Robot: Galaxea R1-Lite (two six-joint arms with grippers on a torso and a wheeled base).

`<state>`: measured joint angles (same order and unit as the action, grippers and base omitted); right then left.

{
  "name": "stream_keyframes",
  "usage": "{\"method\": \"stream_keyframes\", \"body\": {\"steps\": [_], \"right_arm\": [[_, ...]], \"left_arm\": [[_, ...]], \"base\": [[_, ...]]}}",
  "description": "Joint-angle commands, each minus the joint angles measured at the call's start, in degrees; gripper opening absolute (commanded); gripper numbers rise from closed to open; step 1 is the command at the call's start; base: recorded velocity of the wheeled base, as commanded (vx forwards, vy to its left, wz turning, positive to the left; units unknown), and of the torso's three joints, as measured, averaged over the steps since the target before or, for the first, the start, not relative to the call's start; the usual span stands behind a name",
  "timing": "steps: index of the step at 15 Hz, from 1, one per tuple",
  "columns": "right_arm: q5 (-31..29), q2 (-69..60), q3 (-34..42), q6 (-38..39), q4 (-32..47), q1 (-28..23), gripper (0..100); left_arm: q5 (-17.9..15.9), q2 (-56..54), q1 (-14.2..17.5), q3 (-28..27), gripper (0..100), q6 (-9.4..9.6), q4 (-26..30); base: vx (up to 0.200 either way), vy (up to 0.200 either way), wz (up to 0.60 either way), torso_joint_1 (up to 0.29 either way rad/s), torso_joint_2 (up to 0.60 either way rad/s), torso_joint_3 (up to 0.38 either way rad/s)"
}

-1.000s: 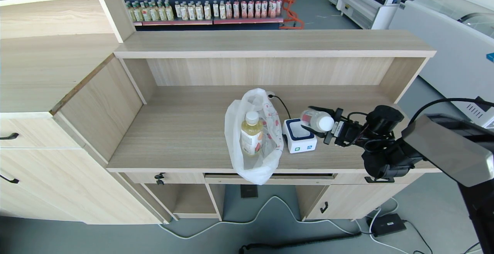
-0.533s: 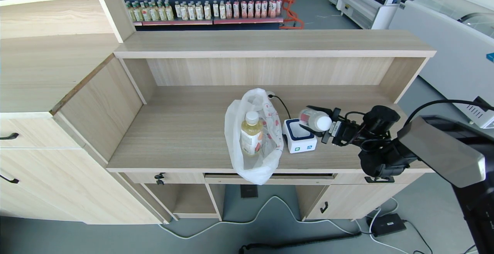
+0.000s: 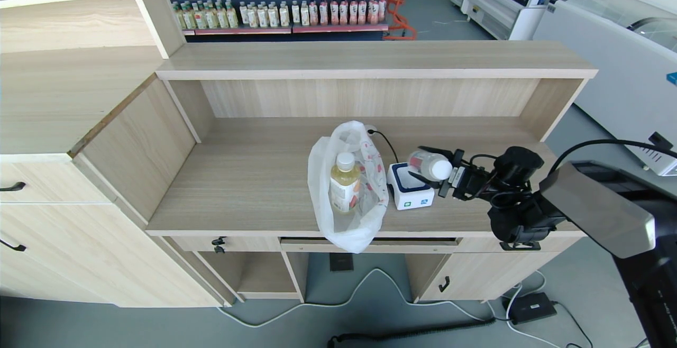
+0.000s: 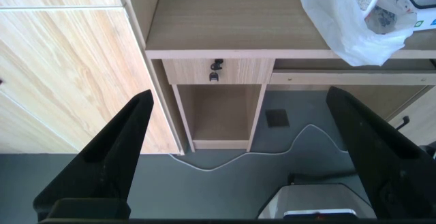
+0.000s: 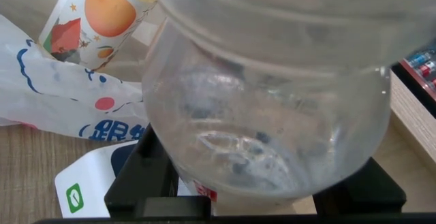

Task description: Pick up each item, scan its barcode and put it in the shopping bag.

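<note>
Your right gripper (image 3: 424, 164) clamps the clear, white-capped plastic bottle (image 3: 431, 165), lying level over the white box scanner (image 3: 410, 193); the white plastic shopping bag (image 3: 320, 179) lies leftward.

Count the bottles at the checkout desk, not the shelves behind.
2. A yellow drink bottle stands inside the shopping bag; a clear bottle is held by the right gripper at the scanner. The bag could hide more.

Light wood checkout counter (image 3: 254, 179) with a little key hanging in the drawer lock (image 4: 216, 70). Behind it there's a store shelf of bottled drinks (image 3: 280, 15), an orange rack (image 3: 400, 4) and a chest freezer (image 3: 608, 36). On the floor, a white cable (image 3: 365, 295) and a black power brick (image 3: 530, 307).
</note>
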<state>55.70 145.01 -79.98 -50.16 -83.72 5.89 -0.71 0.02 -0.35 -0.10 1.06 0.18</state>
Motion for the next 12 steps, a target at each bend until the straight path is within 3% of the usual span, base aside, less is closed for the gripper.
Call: {"method": "stream_keyframes", "body": {"steps": [1, 12], "right_arm": [[0.02, 0.63, -0.44, 0.07, -0.03, 0.18, 0], [0.02, 4.49, -7.21, 2.44, -0.03, 1.49, 0]], "left_arm": [[0.00, -0.02, 0.00, 0.01, 100, 0.08, -0.01], [0.00, -0.02, 0.00, 0.01, 100, -0.01, -0.01]], "base": [[0.000, 0.000, 0.00, 0.000, 0.00, 0.000], [0.000, 0.000, 0.00, 0.000, 0.00, 0.000]]}}
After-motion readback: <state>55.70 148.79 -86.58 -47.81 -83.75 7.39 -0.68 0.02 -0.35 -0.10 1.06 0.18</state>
